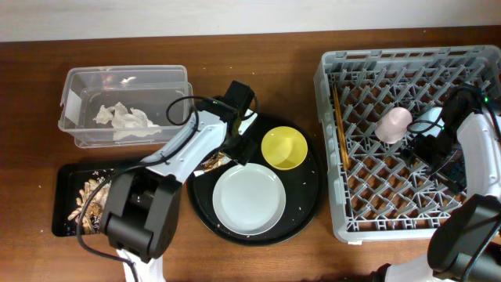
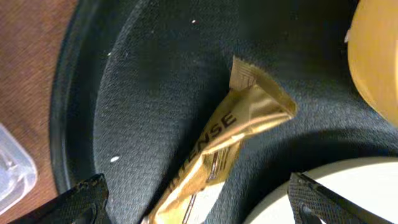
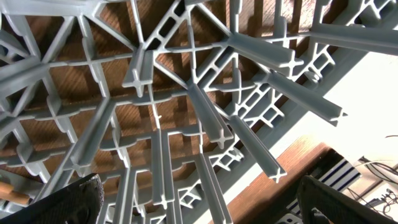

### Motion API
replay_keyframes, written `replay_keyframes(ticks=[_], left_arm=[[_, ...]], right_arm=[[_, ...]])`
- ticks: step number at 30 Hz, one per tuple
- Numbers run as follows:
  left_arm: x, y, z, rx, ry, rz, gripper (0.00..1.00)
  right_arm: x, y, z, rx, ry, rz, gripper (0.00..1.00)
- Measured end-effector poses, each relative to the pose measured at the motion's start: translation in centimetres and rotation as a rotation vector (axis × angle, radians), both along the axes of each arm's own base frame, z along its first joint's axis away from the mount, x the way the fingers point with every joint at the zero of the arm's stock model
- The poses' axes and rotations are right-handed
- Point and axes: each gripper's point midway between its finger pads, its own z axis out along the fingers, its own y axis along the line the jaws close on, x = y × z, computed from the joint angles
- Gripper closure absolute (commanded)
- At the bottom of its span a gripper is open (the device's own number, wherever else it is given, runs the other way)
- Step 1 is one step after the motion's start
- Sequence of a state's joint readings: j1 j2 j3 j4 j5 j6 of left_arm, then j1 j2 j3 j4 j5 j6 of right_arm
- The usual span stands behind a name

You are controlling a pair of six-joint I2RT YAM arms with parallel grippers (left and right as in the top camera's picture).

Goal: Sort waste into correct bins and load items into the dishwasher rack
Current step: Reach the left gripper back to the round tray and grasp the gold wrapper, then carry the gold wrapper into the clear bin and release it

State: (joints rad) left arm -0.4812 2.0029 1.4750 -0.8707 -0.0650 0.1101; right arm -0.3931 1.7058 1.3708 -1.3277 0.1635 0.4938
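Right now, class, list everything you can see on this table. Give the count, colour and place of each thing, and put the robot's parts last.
table: one, brown wood, under everything
box: one, clear, far left
tissue: one crumpled wad, white, inside the box
flat tray: one, black, near left
food scraps: a heap, tan, on the flat tray
round tray: one, black, middle
wrapper: one, brown and gold, on the round tray's left part
plate: one, white, on the round tray
bowl: one, yellow, on the round tray
rack: one, grey, right
chopsticks: a pair, wooden, in the rack's left part
cup: one, pink, in the rack
left gripper: black, open, above the wrapper
right gripper: black, open, above the rack
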Motion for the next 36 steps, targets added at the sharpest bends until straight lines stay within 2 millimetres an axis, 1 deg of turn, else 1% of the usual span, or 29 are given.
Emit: replay_keyframes(ticks=[3,4,5,7,9,10,12,18,21,22,23,24,25,27,28,31,34,36], left_arm=[[0.5,-0.3,-0.8,-0.003,-0.007,-0.006,0.20],[0.5,-0.3,-1.1,-0.001,-0.004,-0.006,0.24],[0.5,-0.3,-1.6,0.004,0.004,-0.006,0.31],[0.5,-0.3,-1.9,0.006,0.009,-0.005,0.35],[0.6,-0.3,-1.9,0.005,0.007,-0.010,0.47],[0.6,-0.3,-1.9,0.006,0.007,-0.012,0.48],[0.6,-0.3,-1.9,0.006,0.006,-0.013,0.55],[0.6,-0.3,-2.1,0.009,0.005,-0.013,0.55],[0.3,-0.1,-3.5,0.024,0.037,-0.015,0.57],[0.5,-0.2,-3.5,0.022,0.030,-0.013,0.64],[0.6,-0.2,-3.5,0.021,0.029,-0.013,0.76],[0.6,-0.3,-3.5,0.016,0.030,-0.013,0.81],[0.5,-0.5,-3.5,0.012,0.030,-0.011,0.84],[0.5,-0.6,-3.5,0.009,0.032,0.002,0.95],[0.4,-0.6,-3.4,0.013,0.039,0.013,0.99],[0.7,-0.6,-2.2,0.020,0.049,0.029,0.99],[1.7,-1.1,-0.1,0.001,0.026,0.062,0.99],[2.7,-1.3,1.8,-0.026,-0.017,0.094,0.99]], right_arm=[[0.0,0.0,0.0,0.000,0.000,0.000,0.02],[0.0,0.0,0.0,0.000,0.000,0.000,0.02],[0.0,0.0,0.0,0.000,0.000,0.000,0.02],[0.0,0.0,0.0,0.000,0.000,0.000,0.02],[0.0,0.0,0.0,0.000,0.000,0.000,0.02],[0.0,0.0,0.0,0.000,0.000,0.000,0.02],[0.0,0.0,0.0,0.000,0.000,0.000,0.01],[0.0,0.0,0.0,0.000,0.000,0.000,0.02],[0.0,0.0,0.0,0.000,0.000,0.000,0.02],[0.0,0.0,0.0,0.000,0.000,0.001,0.02],[0.0,0.0,0.0,0.000,0.000,0.000,0.02],[0.0,0.0,0.0,0.000,0.000,0.000,0.02],[0.0,0.0,0.0,0.000,0.000,0.001,0.02],[0.0,0.0,0.0,0.000,0.000,0.000,0.02],[0.0,0.0,0.0,0.000,0.000,0.000,0.02],[0.0,0.0,0.0,0.000,0.000,0.000,0.01],[0.0,0.0,0.0,0.000,0.000,0.000,0.02],[0.0,0.0,0.0,0.000,0.000,0.000,0.02]])
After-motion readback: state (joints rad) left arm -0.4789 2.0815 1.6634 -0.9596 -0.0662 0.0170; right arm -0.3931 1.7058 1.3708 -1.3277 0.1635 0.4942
